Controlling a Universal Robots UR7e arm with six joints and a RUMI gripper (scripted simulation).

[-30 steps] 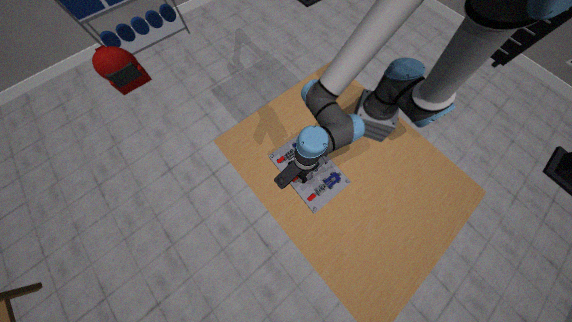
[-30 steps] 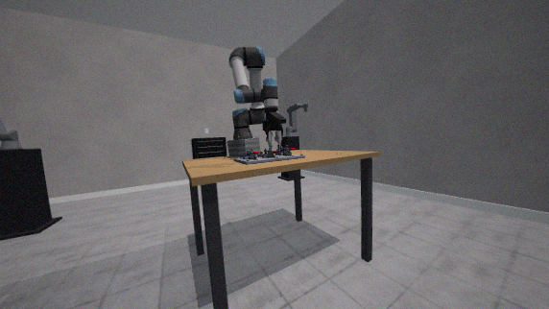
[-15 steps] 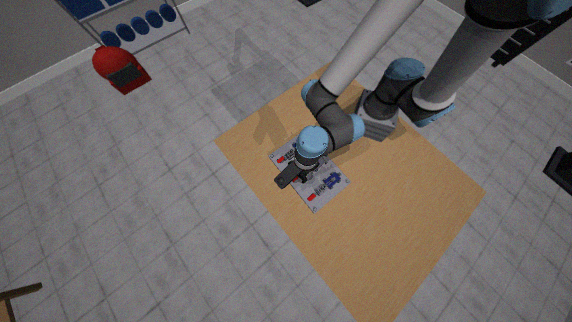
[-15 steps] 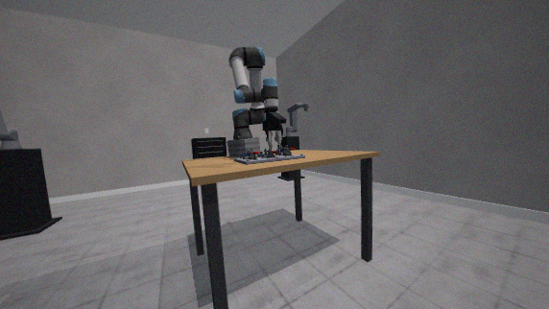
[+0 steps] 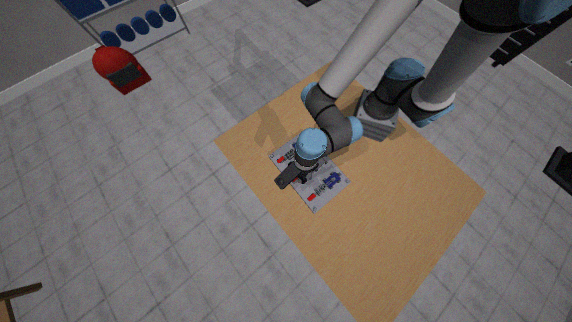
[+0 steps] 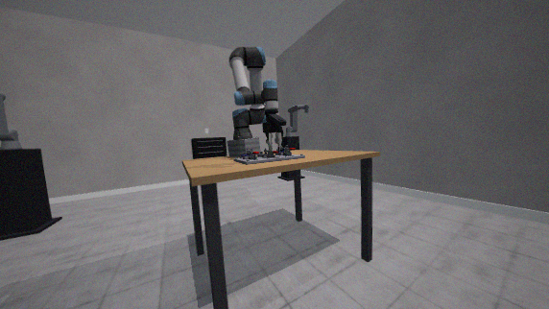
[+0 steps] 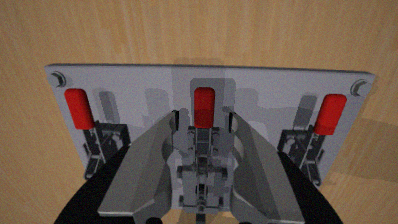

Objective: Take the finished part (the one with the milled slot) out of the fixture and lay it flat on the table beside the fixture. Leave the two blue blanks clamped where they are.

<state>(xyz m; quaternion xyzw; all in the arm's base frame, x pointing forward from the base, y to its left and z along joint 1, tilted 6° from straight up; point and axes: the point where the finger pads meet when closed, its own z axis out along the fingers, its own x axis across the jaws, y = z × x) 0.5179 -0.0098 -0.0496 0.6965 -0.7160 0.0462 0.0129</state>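
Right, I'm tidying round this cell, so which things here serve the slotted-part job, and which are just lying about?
For the job:
- fixture plate
- three red-handled clamps
- table
- arm

Apparently not:
- red bin
- blue rolls
- black slatted unit
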